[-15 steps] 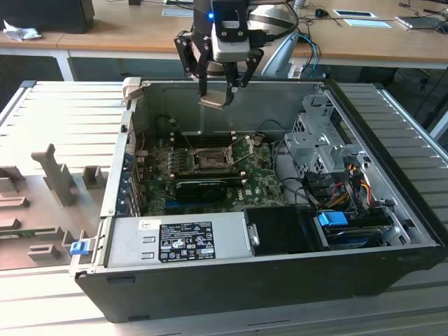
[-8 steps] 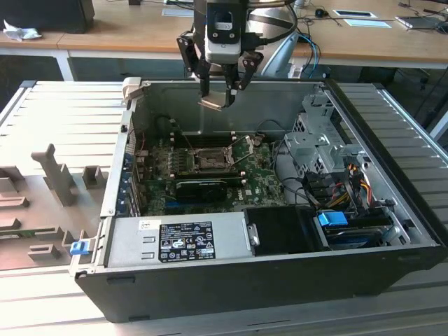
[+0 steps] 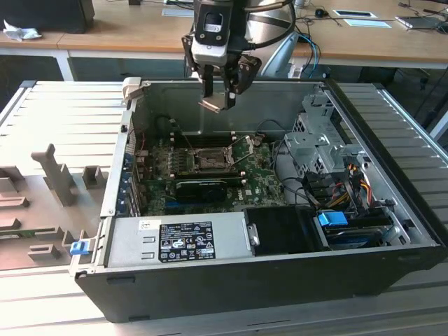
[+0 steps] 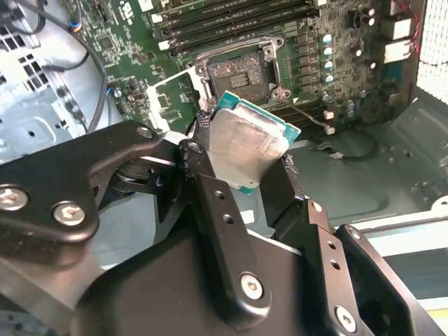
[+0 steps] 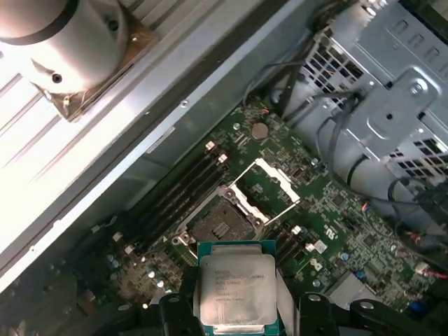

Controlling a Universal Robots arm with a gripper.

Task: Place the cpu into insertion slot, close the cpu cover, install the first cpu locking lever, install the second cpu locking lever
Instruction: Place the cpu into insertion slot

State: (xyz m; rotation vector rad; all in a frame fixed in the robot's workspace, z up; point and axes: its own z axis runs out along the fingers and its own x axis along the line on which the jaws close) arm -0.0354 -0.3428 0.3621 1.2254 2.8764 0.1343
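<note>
My gripper [image 3: 219, 96] hangs above the open computer case, shut on the cpu [image 3: 213, 105]. In both wrist views the cpu [image 4: 252, 143] [image 5: 236, 287] shows its silver-grey top and green edge, pinched between the two black fingers [image 4: 210, 203]. It is well above the green motherboard [image 3: 255, 175] and is tilted. Below it, the insertion slot [image 3: 208, 159] [image 4: 240, 73] [image 5: 218, 225] lies bare. The cpu cover [image 5: 269, 183] [image 4: 171, 98] is swung up and open beside the slot.
A power supply [image 3: 182, 241] fills the case's near side. A metal drive cage [image 3: 315, 140] and coloured cables [image 3: 350, 182] sit at the exterior view's right. Memory slots [image 5: 175, 196] run beside the socket. A black card [image 3: 199, 185] lies just in front.
</note>
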